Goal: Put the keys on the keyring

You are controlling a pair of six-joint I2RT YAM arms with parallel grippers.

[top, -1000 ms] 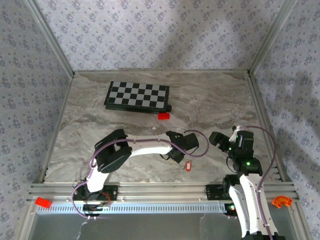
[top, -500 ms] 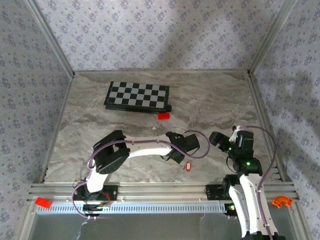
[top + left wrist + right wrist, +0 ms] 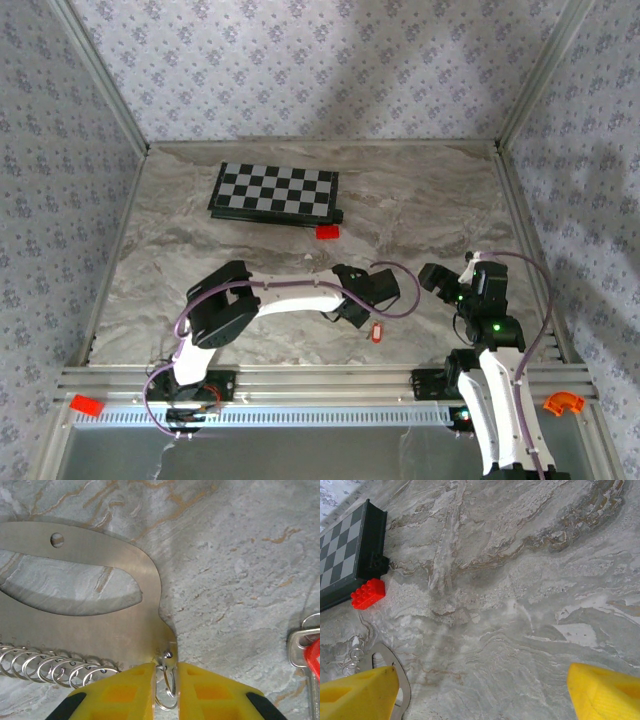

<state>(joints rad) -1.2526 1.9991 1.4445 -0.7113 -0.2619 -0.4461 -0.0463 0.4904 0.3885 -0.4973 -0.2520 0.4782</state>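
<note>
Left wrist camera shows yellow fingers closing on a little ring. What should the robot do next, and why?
Probably send the open right gripper to fetch the key: the left gripper is closing on the keyring, while the red-tagged key lies loose on the table beside it, held by nothing.

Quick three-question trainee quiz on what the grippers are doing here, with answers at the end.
1. True or false: the right gripper is shut.
2. The left gripper is closing on: A a cable, B the keyring, C a pawn.
3. Fill in: the red block lies beside the ____.
Key: 1 false; 2 B; 3 chessboard.
</note>
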